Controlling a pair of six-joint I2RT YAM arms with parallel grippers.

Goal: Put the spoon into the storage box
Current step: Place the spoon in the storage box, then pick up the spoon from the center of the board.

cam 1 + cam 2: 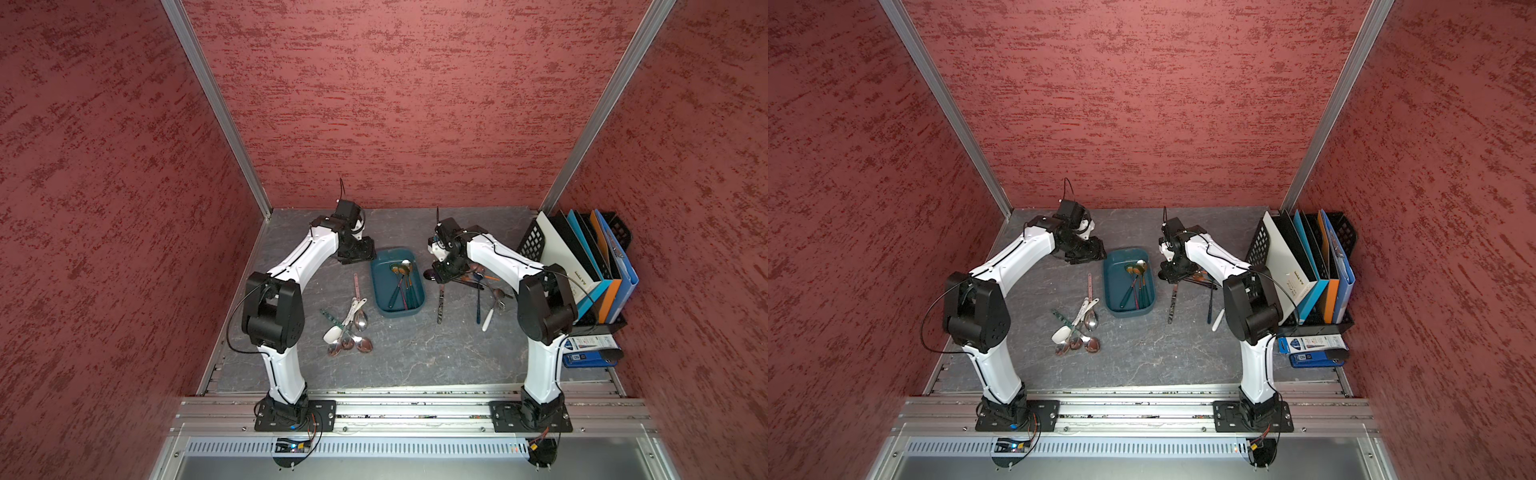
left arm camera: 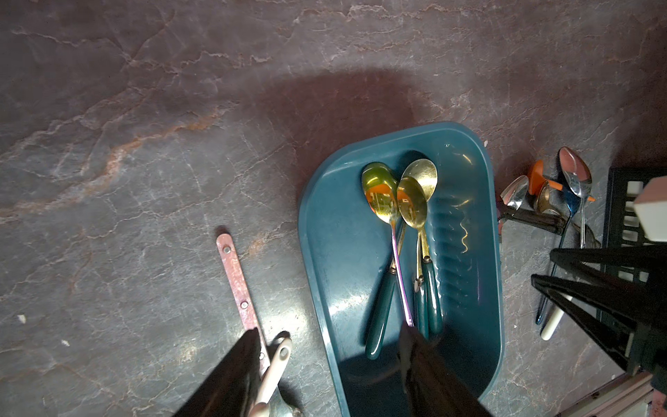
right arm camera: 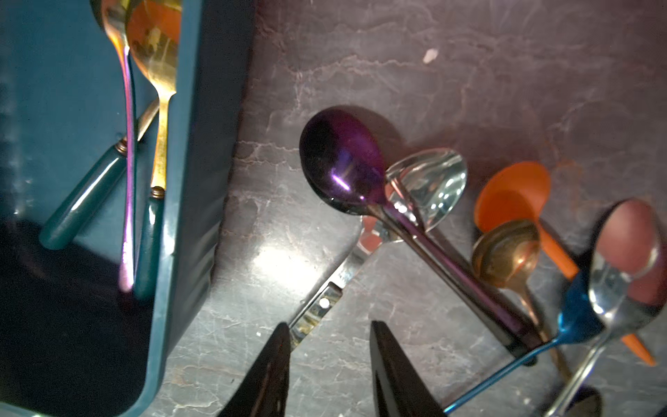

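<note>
The right gripper (image 3: 329, 326) is low over the table (image 3: 469, 90). Its two fingers are partway apart with nothing between them. A spoon (image 3: 325, 299) with a metal handle lies on the table just beside the storage box (image 3: 202, 144). Its handle slips under one finger, not into the gap.

I think the gripper should slide sideways until the handle sits in the gap. Then it can squeeze and lift, minding the purple spoon (image 3: 343, 159) that crosses over its bowl.

The left gripper (image 2: 329, 328) hangs wide and empty beside the box.

The finger hides the handle's end. In a top view the right arm (image 1: 498, 253) covers some spoons.
</note>
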